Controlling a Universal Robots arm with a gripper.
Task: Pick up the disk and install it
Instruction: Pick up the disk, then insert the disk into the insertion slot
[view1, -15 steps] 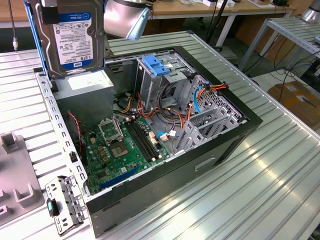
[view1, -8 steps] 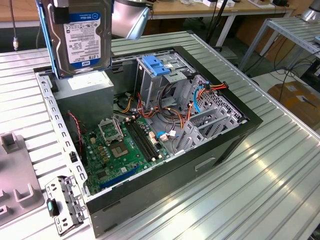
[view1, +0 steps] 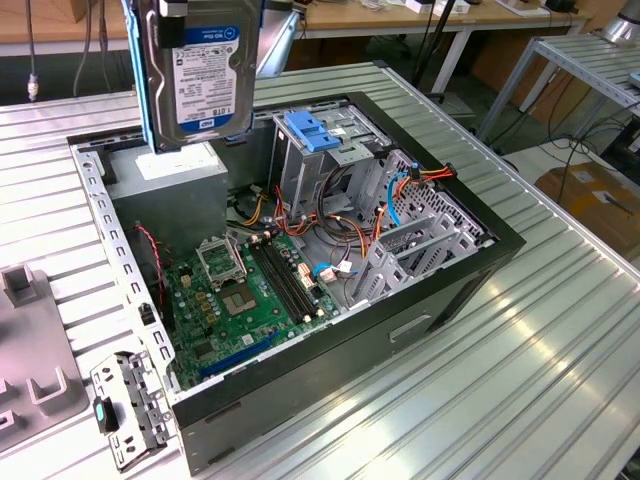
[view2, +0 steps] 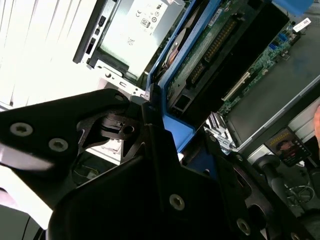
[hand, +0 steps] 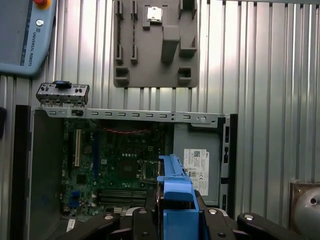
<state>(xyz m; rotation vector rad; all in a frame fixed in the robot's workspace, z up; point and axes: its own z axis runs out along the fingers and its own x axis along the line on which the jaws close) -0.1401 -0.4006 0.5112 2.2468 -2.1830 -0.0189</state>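
Observation:
The disk (view1: 205, 80) hangs upright above the back left of the open computer case (view1: 470, 290), label facing the exterior view, blue rails along its edges. My gripper (hand: 176, 222) is shut on it from above. In the first wrist view the disk's blue end handle (hand: 175, 192) sticks out between the black fingers (hand: 141, 226), over the motherboard (hand: 120, 165). In the second wrist view the disk's circuit-board side (view2: 215, 50) and a blue rail (view2: 172, 62) run away from the gripper (view2: 162, 132).
The grey drive cage with a blue latch (view1: 320, 130) stands at the case's far side, cables beside it. A grey power supply with a white label (view1: 185, 165) sits under the disk. A loose bracket (view1: 125, 410) and a grey fixture (view1: 30, 370) lie on the ribbed table.

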